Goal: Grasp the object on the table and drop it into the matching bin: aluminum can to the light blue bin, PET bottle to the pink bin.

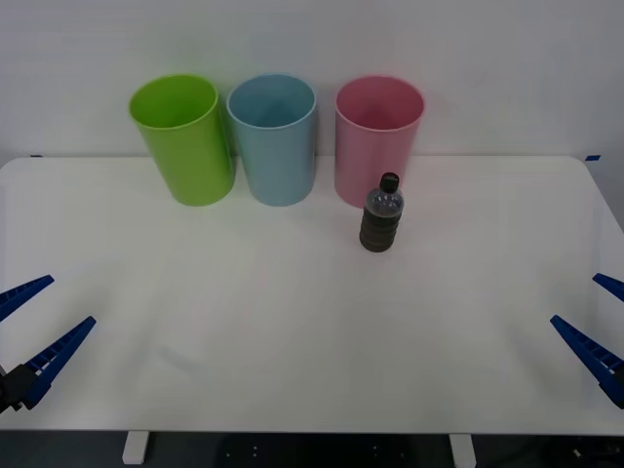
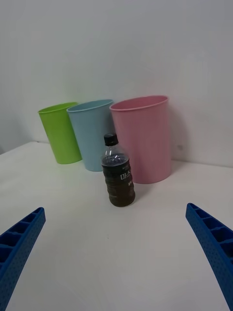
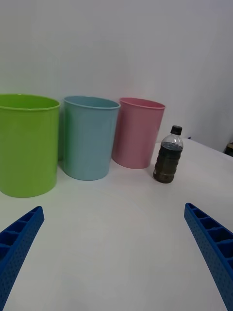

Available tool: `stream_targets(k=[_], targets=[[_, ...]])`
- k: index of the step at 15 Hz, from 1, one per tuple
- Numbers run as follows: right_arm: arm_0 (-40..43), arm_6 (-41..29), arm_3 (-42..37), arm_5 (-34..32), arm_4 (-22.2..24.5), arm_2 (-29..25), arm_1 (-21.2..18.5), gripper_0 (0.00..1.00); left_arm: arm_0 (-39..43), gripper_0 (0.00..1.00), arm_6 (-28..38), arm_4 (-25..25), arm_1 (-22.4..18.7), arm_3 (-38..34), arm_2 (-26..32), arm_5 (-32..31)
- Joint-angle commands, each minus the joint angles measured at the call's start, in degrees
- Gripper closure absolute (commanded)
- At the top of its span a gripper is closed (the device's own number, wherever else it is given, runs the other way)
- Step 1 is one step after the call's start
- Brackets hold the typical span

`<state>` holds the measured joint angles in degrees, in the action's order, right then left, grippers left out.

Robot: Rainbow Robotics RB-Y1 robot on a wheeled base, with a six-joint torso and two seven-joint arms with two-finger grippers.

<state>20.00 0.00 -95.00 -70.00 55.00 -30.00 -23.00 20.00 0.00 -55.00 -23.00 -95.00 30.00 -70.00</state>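
Left gripper (image 1: 37, 325) is held spread wide at the near left edge of the table (image 1: 292, 361); right gripper (image 1: 600, 317) likewise parted at the near right edge. Nothing is gripped. PET bottle (image 1: 381, 214) is seen upright, just in front of the pink bin (image 1: 378, 136). Light blue bin (image 1: 274, 136) and lime green bin (image 1: 183, 136) are ranged leftward along the far edge.

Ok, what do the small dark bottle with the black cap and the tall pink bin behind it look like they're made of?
The small dark bottle with the black cap: likely clear plastic, glossy, since liquid shows through its shoulder and its lower body is ribbed. The tall round pink bin: probably smooth moulded plastic with a thin, even rim and a soft sheen.
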Motion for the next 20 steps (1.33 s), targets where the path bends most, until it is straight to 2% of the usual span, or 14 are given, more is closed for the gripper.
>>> stream_targets(k=[1, 2, 4, 9, 16, 20], targets=[[0.0, 0.0, 0.0, 0.0, 0.0, 0.0, 0.0, 0.0, 0.0, 0.0, 0.0, 0.0, 0.0, 0.0, 0.0, 0.0], [0.0, 0.0, 0.0, 0.0, 0.0, 0.0, 0.0, 0.0, 0.0, 0.0, 0.0, 0.0, 0.0, 0.0, 0.0, 0.0], [0.2, 0.1, 0.3, -0.4, -0.9, -0.1, 2.5, 0.0, 0.0, 0.0, 0.0, 0.0, 0.0, 0.0, 0.0, 0.0], [0.5, 0.0, -1.1, 0.4, -1.7, 1.7, 1.7, 0.0, 0.0, 0.0, 0.0, 0.0, 0.0, 0.0, 0.0, 0.0], [0.4, 2.4, -0.7, 5.0, -1.1, 7.8, 1.6, 0.0, 0.0, 0.0, 0.0, 0.0, 0.0, 0.0, 0.0, 0.0], [0.6, 10.6, -0.7, 11.1, -1.1, 11.5, 1.6, 0.0, 0.0, 0.0, 0.0, 0.0, 0.0, 0.0, 0.0, 0.0]])
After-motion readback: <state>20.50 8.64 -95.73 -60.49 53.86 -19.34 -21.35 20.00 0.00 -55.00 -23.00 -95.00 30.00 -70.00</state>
